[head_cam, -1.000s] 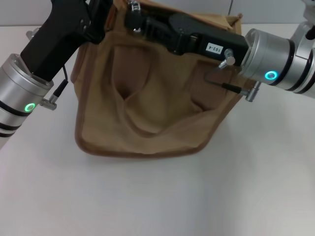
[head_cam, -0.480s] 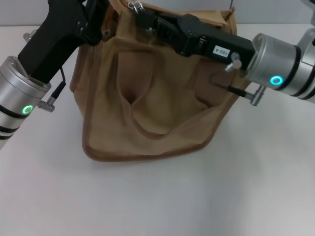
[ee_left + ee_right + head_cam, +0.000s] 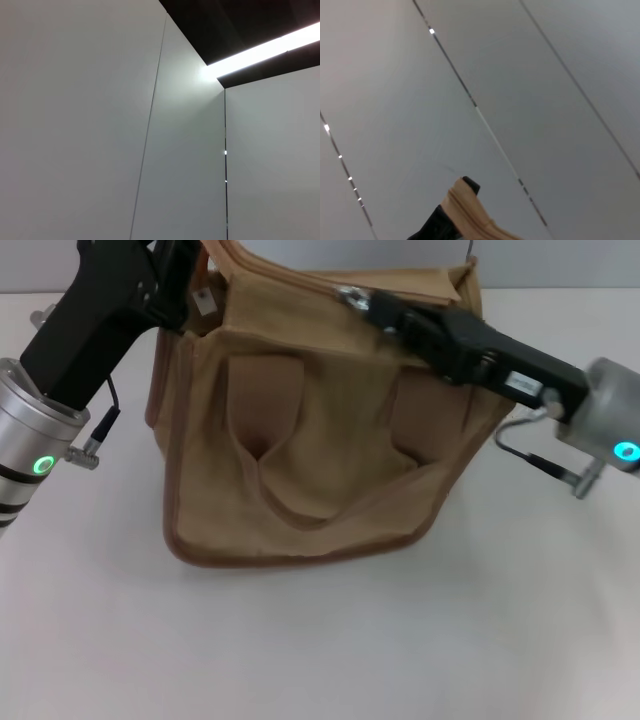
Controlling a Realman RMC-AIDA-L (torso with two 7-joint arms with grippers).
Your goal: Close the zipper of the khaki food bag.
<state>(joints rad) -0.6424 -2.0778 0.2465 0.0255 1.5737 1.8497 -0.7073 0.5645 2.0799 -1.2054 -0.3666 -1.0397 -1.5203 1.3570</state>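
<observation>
Khaki food bag (image 3: 300, 450) stands upright mid-bench (image 3: 320, 640), handle strap hanging down front face. Left tool (image 3: 185, 270) at bag's top left corner; grip state cannot tell. Right tool (image 3: 365, 302) lies across top edge at zipper (image 3: 350, 296), seemingly closed on it. Right wrist view: tan fabric edge (image 3: 470, 210) against wall panels.
</observation>
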